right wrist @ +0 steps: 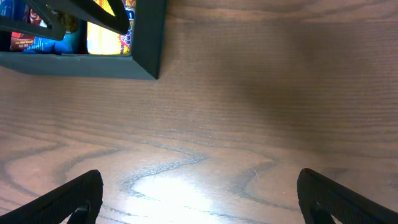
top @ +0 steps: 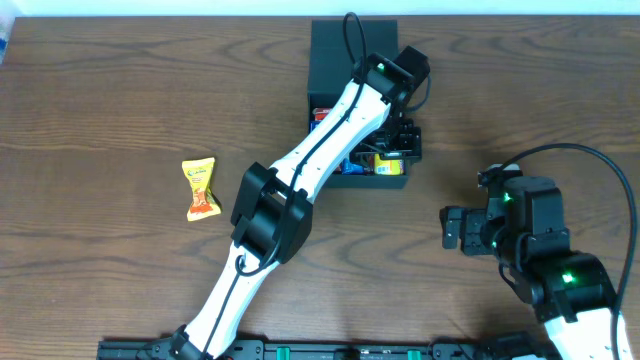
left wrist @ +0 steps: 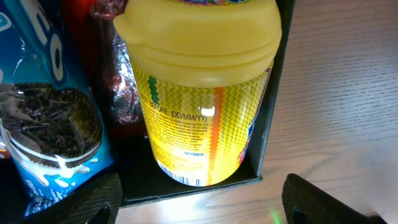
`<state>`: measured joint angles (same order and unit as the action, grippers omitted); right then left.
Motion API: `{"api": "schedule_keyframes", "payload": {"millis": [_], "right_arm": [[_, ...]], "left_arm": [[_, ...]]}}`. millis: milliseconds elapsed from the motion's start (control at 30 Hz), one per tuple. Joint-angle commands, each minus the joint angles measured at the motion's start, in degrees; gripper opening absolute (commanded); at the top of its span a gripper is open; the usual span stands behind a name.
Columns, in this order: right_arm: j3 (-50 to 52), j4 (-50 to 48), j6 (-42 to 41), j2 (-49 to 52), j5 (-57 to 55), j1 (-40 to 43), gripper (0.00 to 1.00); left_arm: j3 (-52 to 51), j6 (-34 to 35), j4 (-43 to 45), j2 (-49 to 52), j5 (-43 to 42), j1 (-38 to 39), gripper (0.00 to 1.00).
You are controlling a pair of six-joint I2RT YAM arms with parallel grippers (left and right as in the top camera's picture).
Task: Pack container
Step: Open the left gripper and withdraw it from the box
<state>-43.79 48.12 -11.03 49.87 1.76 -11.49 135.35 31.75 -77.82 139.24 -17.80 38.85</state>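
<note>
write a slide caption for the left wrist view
Open left fingers over a yellow canister beside a blue cookie packet in the container

Tub (left wrist: 205, 99) and cookie packet (left wrist: 50, 124) inside container (left wrist: 272, 106)

A dark, wood-grained worktop (top: 120, 110) carries a dark teal-green, matte, roughly square container (top: 345, 60) near its far edge, its flap lid lying back on the far side. The white-and-black left arm (top: 300, 170) reaches diagonally from the near edge, and its black left gripper (top: 408, 140) hangs over the container's right side, where blue, red and yellow packaging shows. A small yellow-and-orange snack packet (top: 201, 188) lies well apart to the left. The right gripper (top: 447, 228) points left over bare wood, jaws apart.
</note>
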Motion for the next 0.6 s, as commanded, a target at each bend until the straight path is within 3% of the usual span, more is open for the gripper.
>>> {"api": "schedule_keyframes", "payload": {"millis": [0,100,267,433,567], "right_arm": [[-0.2,-0.1,0.8,0.0,0.2,0.5,0.99],[-0.2,-0.1,0.8,0.0,0.2,0.5,0.99],[-0.2,-0.1,0.8,0.0,0.2,0.5,0.99],[-0.2,-0.1,0.8,0.0,0.2,0.5,0.99],[-0.2,-0.1,0.8,0.0,0.2,0.5,0.99]], "left_arm": [[1.5,-0.6,-0.3,-1.4,0.4,0.2,0.84],[1.9,-1.8,-0.3,-4.6,1.9,0.2,0.86],[1.8,-2.6,-2.4,-11.6,13.4,0.2,0.98],[1.6,-9.6,-6.4,-17.7,22.9,0.6,0.96],[1.5,-9.7,-13.4,-20.8,32.5,1.1,0.96]]}}
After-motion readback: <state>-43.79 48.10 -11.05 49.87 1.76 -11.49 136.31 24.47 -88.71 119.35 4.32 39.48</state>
